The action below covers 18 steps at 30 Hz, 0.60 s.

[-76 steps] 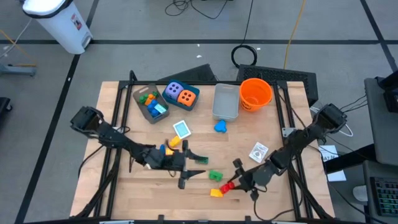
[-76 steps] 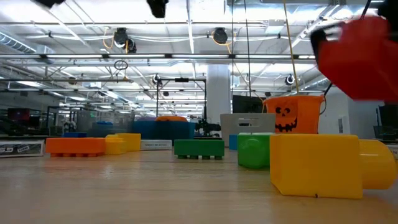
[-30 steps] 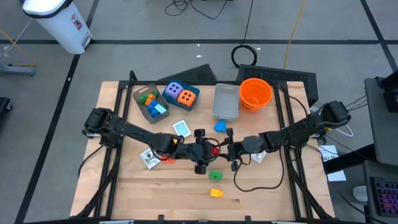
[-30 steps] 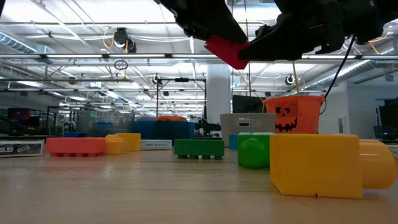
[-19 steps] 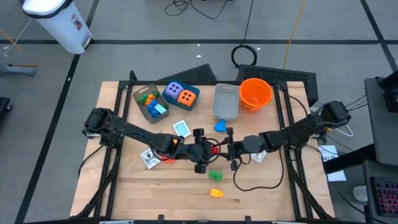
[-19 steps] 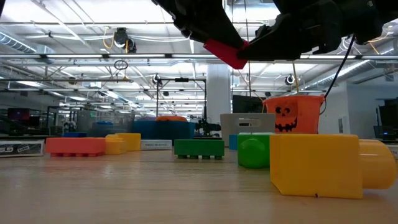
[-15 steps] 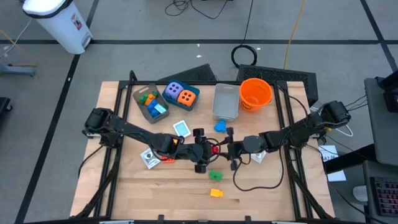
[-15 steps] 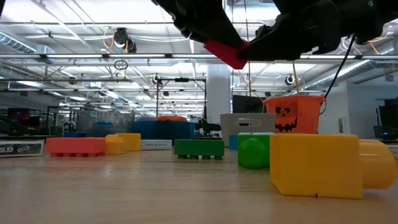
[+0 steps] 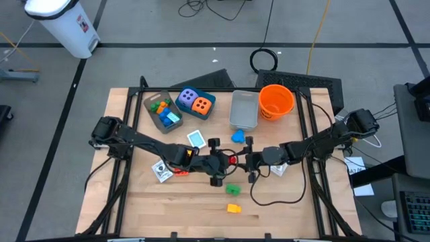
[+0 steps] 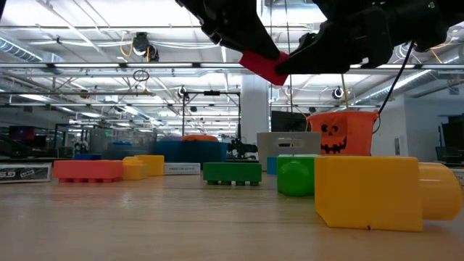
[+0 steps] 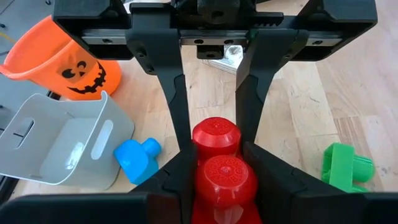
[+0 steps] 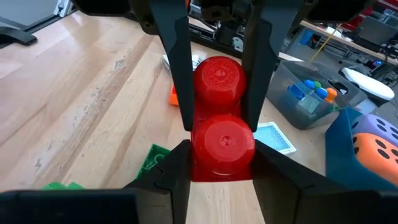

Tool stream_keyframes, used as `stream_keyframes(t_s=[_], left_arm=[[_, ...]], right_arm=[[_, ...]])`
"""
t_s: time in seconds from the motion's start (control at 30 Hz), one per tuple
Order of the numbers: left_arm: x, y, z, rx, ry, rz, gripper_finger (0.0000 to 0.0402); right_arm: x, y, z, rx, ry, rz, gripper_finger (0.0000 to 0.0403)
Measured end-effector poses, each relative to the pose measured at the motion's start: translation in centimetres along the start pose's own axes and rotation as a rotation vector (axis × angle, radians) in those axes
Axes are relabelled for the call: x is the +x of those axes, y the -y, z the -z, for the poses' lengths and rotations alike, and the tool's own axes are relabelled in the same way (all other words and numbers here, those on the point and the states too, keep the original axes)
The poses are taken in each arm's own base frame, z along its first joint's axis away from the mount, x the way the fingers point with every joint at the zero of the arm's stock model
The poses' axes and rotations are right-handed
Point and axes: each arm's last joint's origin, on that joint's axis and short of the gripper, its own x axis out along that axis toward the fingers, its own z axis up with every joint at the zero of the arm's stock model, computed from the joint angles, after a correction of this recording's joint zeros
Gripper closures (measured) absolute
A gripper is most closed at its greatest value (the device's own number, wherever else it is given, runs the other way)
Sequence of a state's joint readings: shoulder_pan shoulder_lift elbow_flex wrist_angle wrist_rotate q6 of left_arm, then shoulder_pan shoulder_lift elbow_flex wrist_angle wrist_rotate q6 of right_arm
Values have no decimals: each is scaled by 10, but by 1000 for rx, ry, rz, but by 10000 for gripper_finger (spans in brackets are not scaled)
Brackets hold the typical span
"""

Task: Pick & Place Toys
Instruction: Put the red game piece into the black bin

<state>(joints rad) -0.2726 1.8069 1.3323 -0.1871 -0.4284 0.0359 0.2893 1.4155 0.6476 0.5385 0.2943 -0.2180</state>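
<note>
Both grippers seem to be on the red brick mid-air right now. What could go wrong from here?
Both the left gripper and the right gripper clamp the same red brick above the table. If either arm pulls before the other opens, the brick may twist or slip out. Should it drop, it would likely land near the green brick and yellow brick and knock them about.

Bright, even light from ceiling strip lamps; soft shadows, sharp overhead, nearest wrist-view edges slightly blurred.
</note>
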Motion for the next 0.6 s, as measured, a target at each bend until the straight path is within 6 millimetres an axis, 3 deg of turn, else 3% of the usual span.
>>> stream_keyframes(t_s=[0.13,0.4,0.6], left_arm=[[0,0,0,4,-1,1,270],[0,0,1,32,-10,9,282],[-8,-5,1,55,-32,-42,281]], right_arm=[[0,0,0,0,2,0,263],[0,0,-1,39,8,-9,212],[-11,4,-6,35,-9,-10,195]])
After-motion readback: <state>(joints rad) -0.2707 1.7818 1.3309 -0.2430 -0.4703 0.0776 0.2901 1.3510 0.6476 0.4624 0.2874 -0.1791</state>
